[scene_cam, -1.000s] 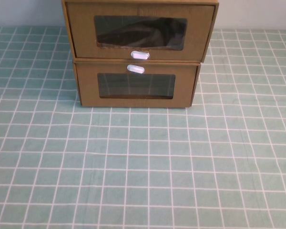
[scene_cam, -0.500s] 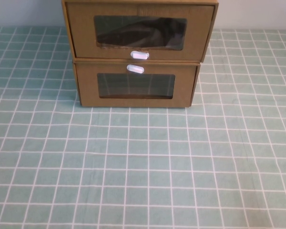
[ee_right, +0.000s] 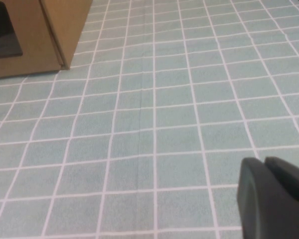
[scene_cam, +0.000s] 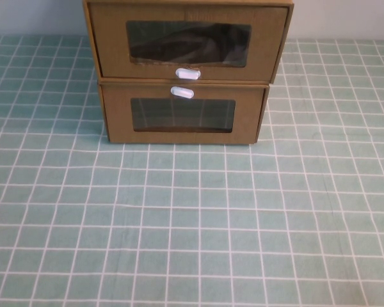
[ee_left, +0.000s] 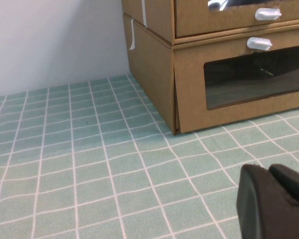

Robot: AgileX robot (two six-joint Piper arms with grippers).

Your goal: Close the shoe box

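While the left gripper (ee_left: 269, 173) is held low over the checked green tablecloth (scene_cam: 198, 217), near and to the left of the stacked boxes and well apart from them, its two dark pads (ee_left: 251, 199) are seen pressed together with nothing between them. A pale wall (ee_left: 55, 40) is seen behind the cloth at the far left. At the far centre of the table, the shoe box (scene_cam: 109, 38) is seen stacked as the upper of two brown cardboard boxes, its front turned toward the near side. A wide clear window (scene_cam: 189, 43) is set in that front, and a small white pull tab (scene_cam: 187, 74) is fixed just below the window. Whether the drawer is pushed fully home cannot be told. Beneath it, the lower box (scene_cam: 118, 118) is rested on the cloth, with its own white tab (scene_cam: 182, 93) placed above its window (scene_cam: 182, 115), so that the two tabs are found just beside each other at the seam between the boxes. To the right and nearer, the right gripper (ee_right: 265, 163) is held low over bare cloth, apart from the boxes, and is likewise seen pressed together and gripping nothing.
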